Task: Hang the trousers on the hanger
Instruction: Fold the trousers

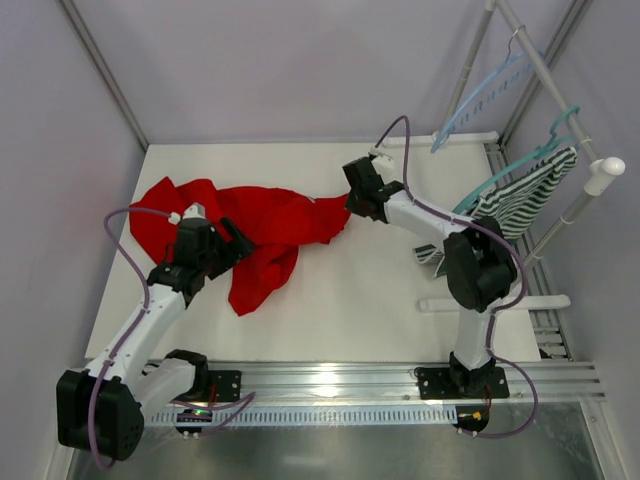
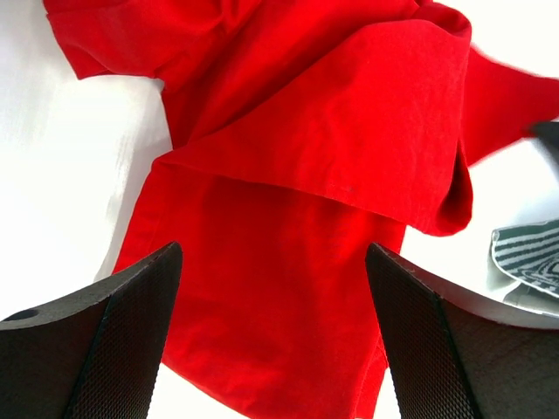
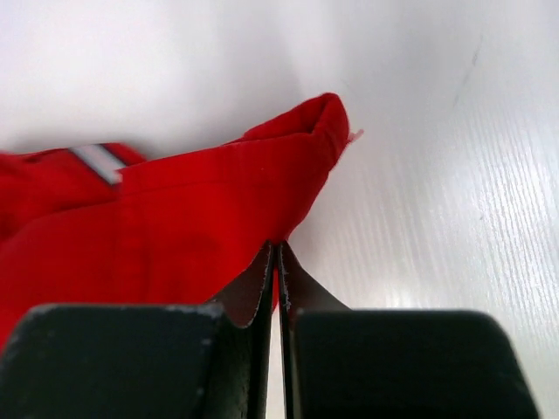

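Early days on this one, I reckon. The trousers (image 1: 255, 225) are lying in a crumpled heap on the bench (image 1: 380, 300), over toward the back left, with folds lying over each other. The hanger (image 1: 482, 98), the pale blue one, hangs on the rack (image 1: 560, 90) at the back right. It's bare and well apart from the trousers. So nothing is on the hanger yet. As I read it, the whole lot is left to do: lift the cloth, straighten it out, get it over to the rack and drape it over the bar.

Right gripper (image 3: 278, 250): jaws closed tight, and the wrist view shows them pinching the edge of the red cloth, right below a folded corner that pokes up. You can also spot a bit of the white striped waistband trim off to the left in that view. Looks to me like a fresh pinch on the right-hand end of the heap, and that end is lifted off the bench as far as I can tell.

Left gripper (image 2: 272, 262): jaws wide open and holding nothing. It hovers over the lower left part of the trousers, with 1 finger on either side of a flat stretch of red. I can't tell if it's touching the cloth.

The striped garment (image 1: 525, 195) on the teal hanger (image 1: 520, 165) isn't part of this.
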